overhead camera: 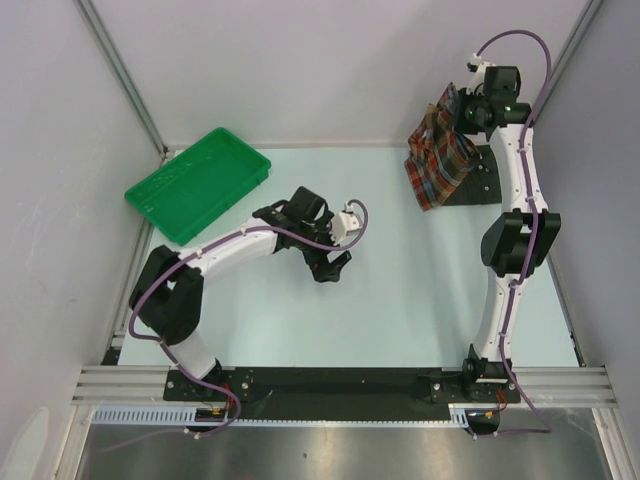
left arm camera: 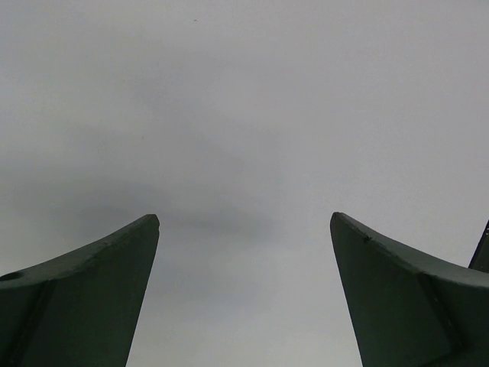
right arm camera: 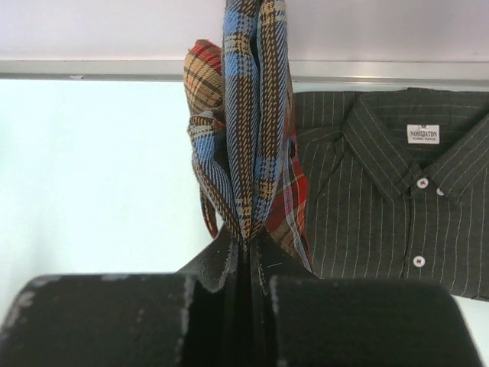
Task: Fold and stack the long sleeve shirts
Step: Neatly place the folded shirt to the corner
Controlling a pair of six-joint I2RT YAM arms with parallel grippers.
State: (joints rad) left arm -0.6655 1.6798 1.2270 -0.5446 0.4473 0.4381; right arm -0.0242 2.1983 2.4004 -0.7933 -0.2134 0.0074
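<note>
L gripper [overhead camera: 328,265] mid-tabletop [overhead camera: 400,310], fingers [left arm camera: 92,298] spread, empty. Farther back, R gripper [right arm camera: 246,243] pinches plaid shirt [right arm camera: 244,115], hanging bunched over grey shirt [right arm camera: 382,199], which lies folded flat. Approx half done: plaid still needs folding + stacking.

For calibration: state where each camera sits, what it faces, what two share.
Top external: above, behind the bases, looking down on table, left arm, right arm.
Left wrist: faces the table between its open fingers.
Right wrist: high, far right, shut fingers holding plaid shirt, grey shirt beyond.
Shared: top and right wrist show the plaid shirt.
</note>
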